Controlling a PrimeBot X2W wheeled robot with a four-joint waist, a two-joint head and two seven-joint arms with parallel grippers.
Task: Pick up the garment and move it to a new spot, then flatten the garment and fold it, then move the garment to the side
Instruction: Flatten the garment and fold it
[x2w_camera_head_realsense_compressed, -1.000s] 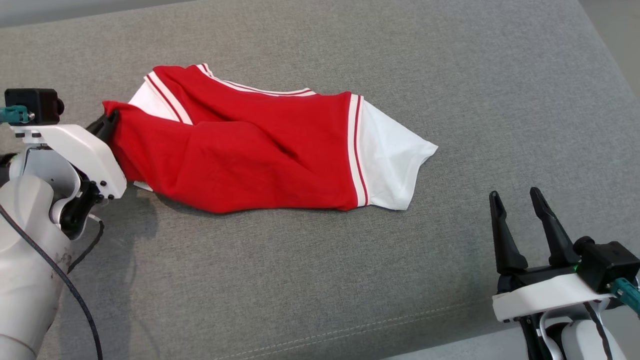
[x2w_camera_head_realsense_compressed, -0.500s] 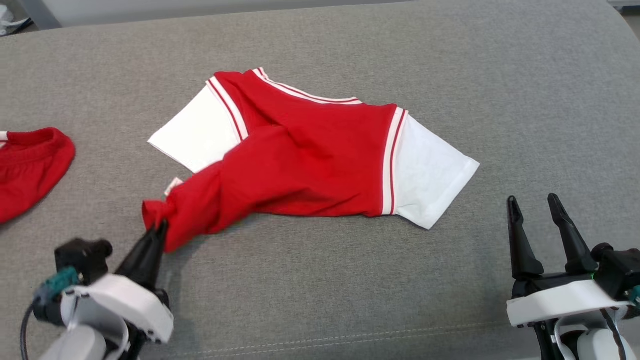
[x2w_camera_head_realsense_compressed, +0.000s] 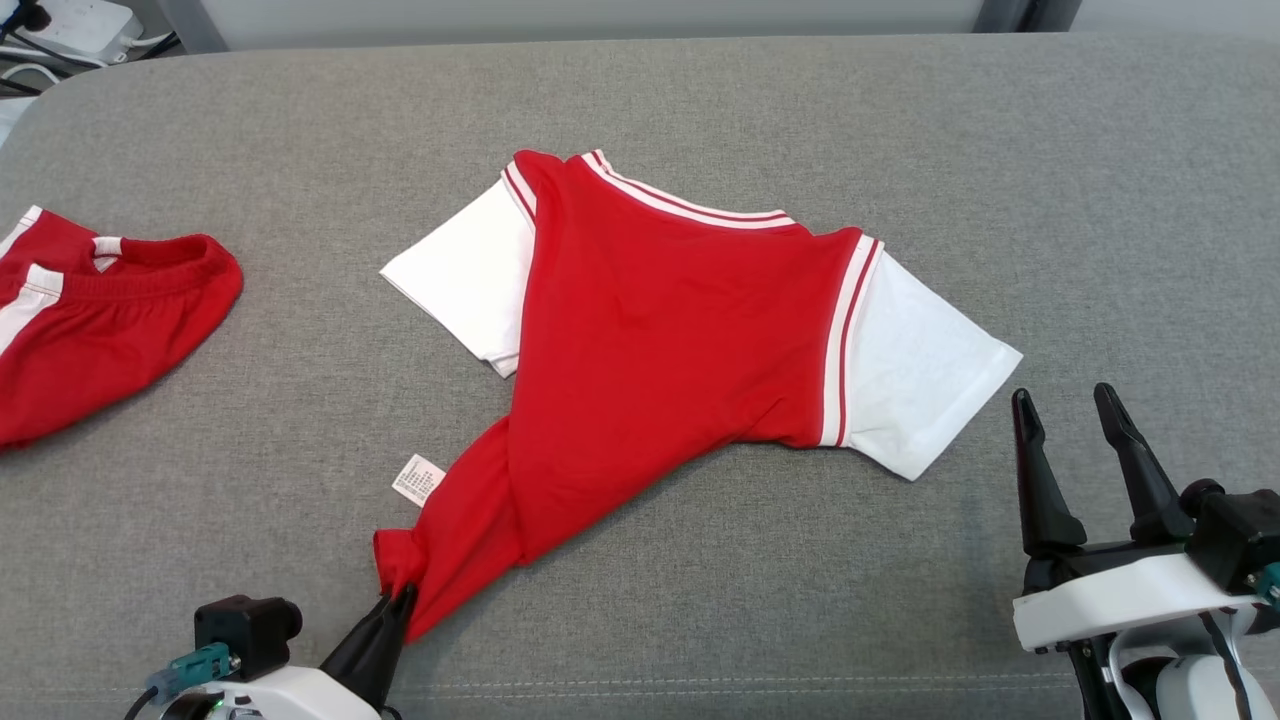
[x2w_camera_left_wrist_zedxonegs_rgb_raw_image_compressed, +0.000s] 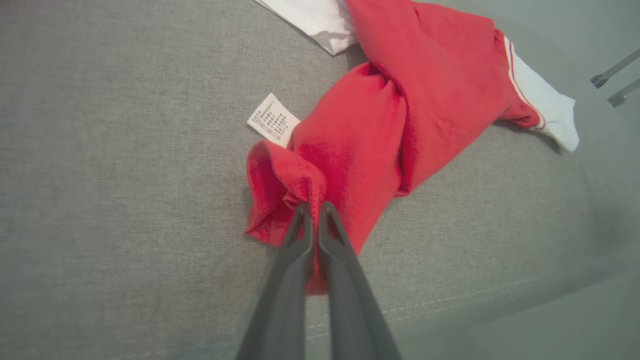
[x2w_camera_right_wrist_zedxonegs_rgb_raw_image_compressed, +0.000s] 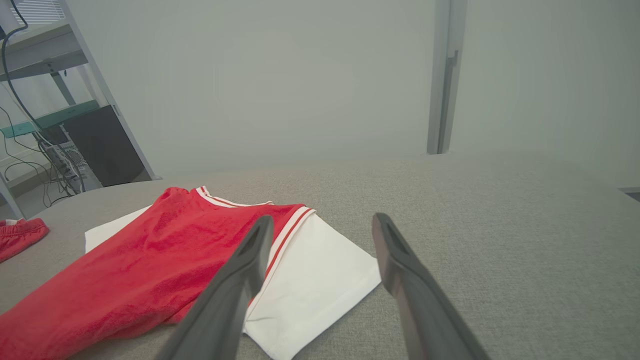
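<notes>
Pinching a bunched hem corner of the garment (x2w_camera_head_realsense_compressed: 660, 330) with jaws clamped, the left gripper (x2w_camera_head_realsense_compressed: 403, 597) is handling soft, light, probably slack cloth spread across the grey cushion (x2w_camera_head_realsense_compressed: 900, 150), while the right gripper (x2w_camera_head_realsense_compressed: 1062, 392) is hovering, jaws apart, beside the white sleeve (x2w_camera_head_realsense_compressed: 920, 370).

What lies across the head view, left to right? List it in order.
Second red garment → left gripper, shut on the shirt's bunched corner → red-and-white shirt → right gripper, open above the grey cushion.
</notes>
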